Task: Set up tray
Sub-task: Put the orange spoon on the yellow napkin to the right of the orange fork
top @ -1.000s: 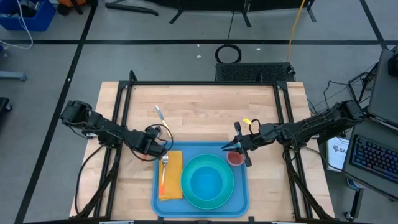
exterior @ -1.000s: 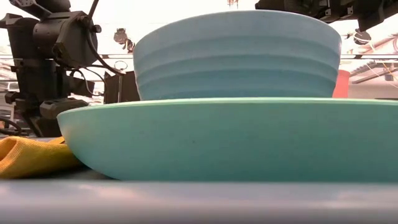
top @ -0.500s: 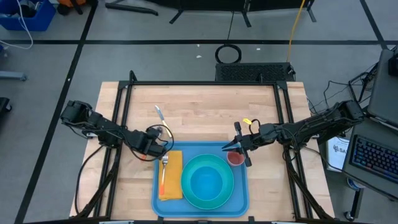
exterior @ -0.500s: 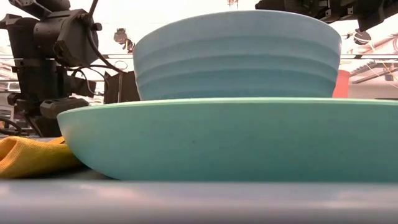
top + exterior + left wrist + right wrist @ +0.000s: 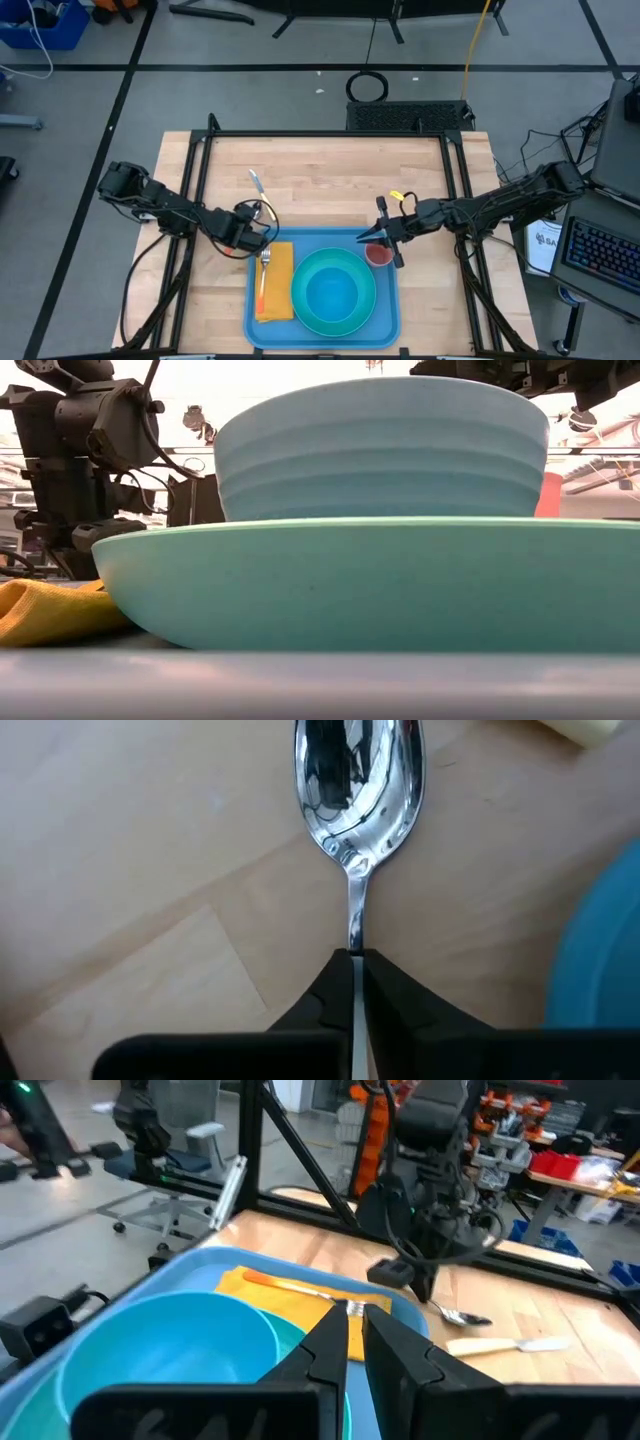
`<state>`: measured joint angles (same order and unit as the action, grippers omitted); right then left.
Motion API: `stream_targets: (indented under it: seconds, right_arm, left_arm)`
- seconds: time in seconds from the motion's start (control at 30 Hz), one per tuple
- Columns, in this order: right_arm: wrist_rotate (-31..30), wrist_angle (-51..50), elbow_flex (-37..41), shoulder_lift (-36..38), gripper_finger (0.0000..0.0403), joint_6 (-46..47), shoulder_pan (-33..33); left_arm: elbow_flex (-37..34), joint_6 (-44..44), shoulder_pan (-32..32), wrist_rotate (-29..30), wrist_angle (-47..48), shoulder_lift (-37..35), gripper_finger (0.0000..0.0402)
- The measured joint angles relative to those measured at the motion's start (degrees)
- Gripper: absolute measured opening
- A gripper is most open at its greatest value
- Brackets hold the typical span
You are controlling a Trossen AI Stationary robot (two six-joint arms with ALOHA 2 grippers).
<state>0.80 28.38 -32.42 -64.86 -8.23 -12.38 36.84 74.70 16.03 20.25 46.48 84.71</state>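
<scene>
Nothing but the left claw, which has just closed, has shifted since a second ago. Left of centre in the high view, the left claw (image 5: pixel 262 232) pinches a spoon (image 5: pixel 358 780) by its handle, low over the bare wooden surface (image 5: pixel 330 180). The tray (image 5: pixel 385 315), at lower centre, already carries one napkin (image 5: pixel 280 290), one fork (image 5: pixel 264 270), one plate (image 5: pixel 304 310), one bowl (image 5: pixel 333 295), one red cup (image 5: pixel 380 254). One knife (image 5: pixel 256 183) waits outside. The right claw (image 5: pixel 386 243), nearly pressed together and empty, hovers beside the cup.

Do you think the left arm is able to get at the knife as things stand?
Probably not to grasp it: the left pincer is shut on the spoon. The way itself looks free, since the knife lies close by on the table with nothing between.
</scene>
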Motion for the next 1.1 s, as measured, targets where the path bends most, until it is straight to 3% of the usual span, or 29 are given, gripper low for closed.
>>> stream_targets:
  seconds: [0.23, 0.8, 1.1]
  right_arm:
    - [-3.75, 0.32, 0.00, -1.79, 0.0029, -0.37, 0.00]
    - [-3.78, 0.57, 0.00, -1.92, 0.0029, -0.59, 0.00]
    - [-3.78, 2.71, 0.00, -1.92, 0.0029, -3.15, 0.01]
  left_arm:
    - [0.00, 2.29, 0.02, 0.09, 0.96, 0.00, 0.0009]
    - [0.00, 3.46, 0.28, -0.72, 1.73, -0.47, 0.0007]
    - [0.15, 6.75, 2.12, -0.48, 1.56, -7.16, 0.0001]
